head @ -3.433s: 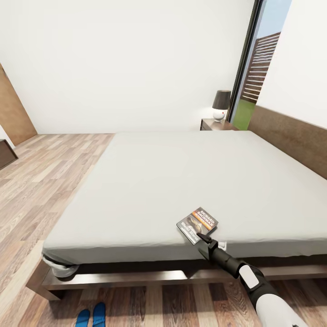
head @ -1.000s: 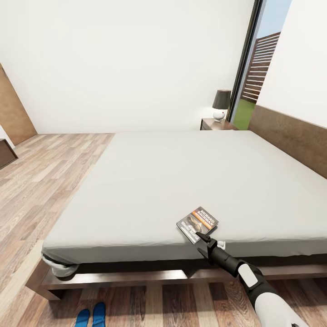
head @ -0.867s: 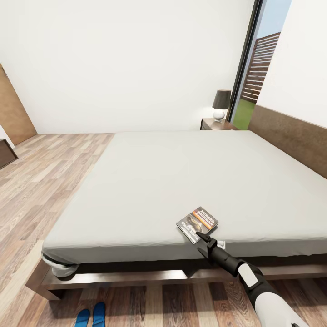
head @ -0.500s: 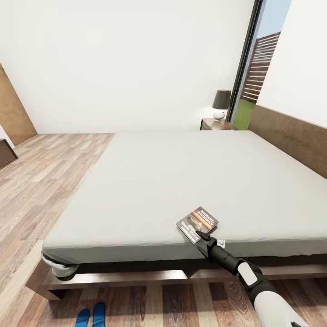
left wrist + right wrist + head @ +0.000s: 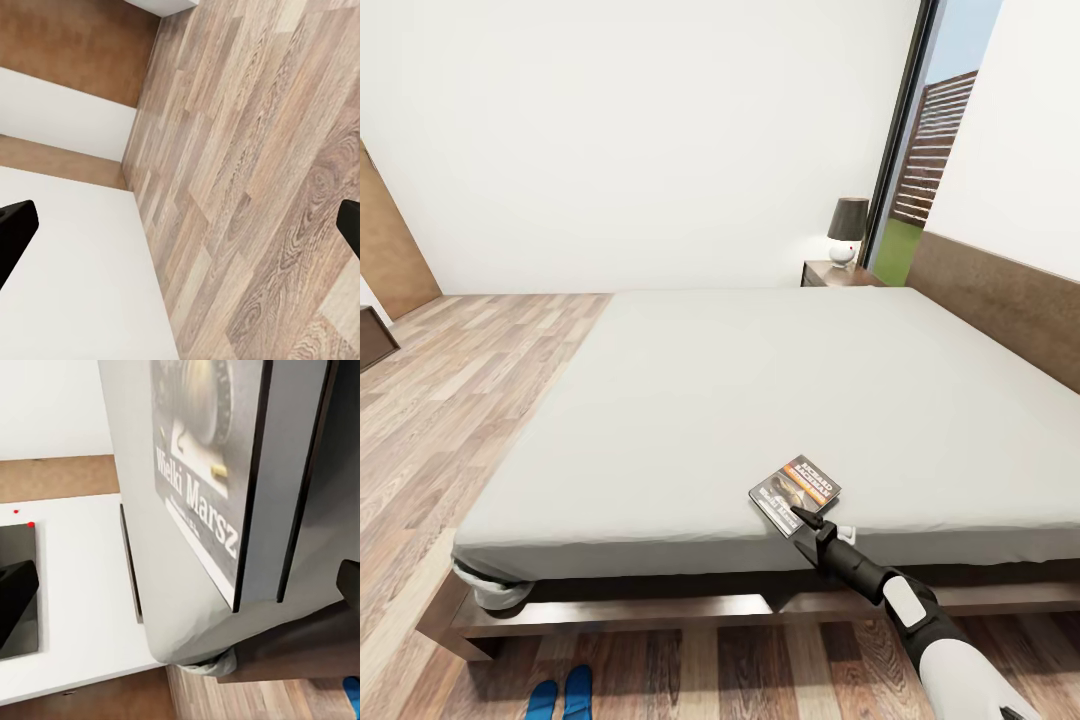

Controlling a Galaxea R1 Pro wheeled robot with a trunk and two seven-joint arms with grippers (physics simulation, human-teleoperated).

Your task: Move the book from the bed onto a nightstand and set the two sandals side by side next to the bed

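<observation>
Right claw [image 5: 800,517] at the book [image 5: 795,491], near edge of the bed [image 5: 740,400].
I read "Wielki Marsz" on its cover; right claw released, fingers spread; left claw [image 5: 180,225] likewise released above floor.

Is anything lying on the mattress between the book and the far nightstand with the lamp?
No. In the head view, bare grey mattress runs from the book to the nightstand.

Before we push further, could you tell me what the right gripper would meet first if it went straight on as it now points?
Most likely the book: the right gripper points at its near edge on the bed; whether it already touches is unclear.
</observation>
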